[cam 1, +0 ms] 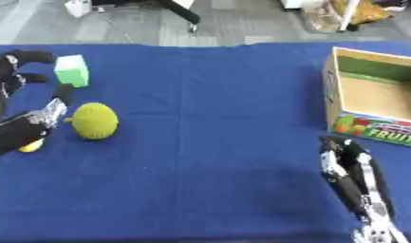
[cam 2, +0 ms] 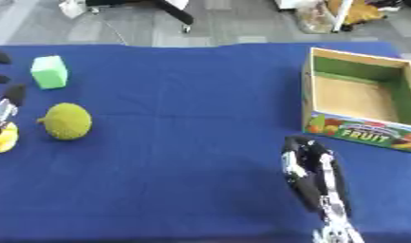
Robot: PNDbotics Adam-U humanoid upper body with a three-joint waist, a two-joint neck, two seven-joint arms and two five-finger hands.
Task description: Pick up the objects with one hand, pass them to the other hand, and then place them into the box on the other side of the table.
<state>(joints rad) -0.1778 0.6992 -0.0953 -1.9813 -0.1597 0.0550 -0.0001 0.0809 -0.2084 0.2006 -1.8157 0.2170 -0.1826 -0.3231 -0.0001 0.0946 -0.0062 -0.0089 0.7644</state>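
A yellow-green bumpy round fruit (cam 1: 95,120) lies on the blue table at the left. Behind it stands a light green block (cam 1: 72,70). A small yellow object (cam 2: 3,137) sits at the far left, partly under my left hand (cam 1: 25,124). That hand hovers over the left edge with fingers spread and slightly curved, holding nothing. My right hand (cam 1: 351,176) hovers at the right, fingers straight and pointing away, in front of the fruit box (cam 2: 358,130). The box is open and looks empty inside.
The blue cloth (cam 1: 208,142) covers the table; its far edge (cam 1: 200,45) meets a grey floor with chair legs and bags beyond. The box stands at the right edge.
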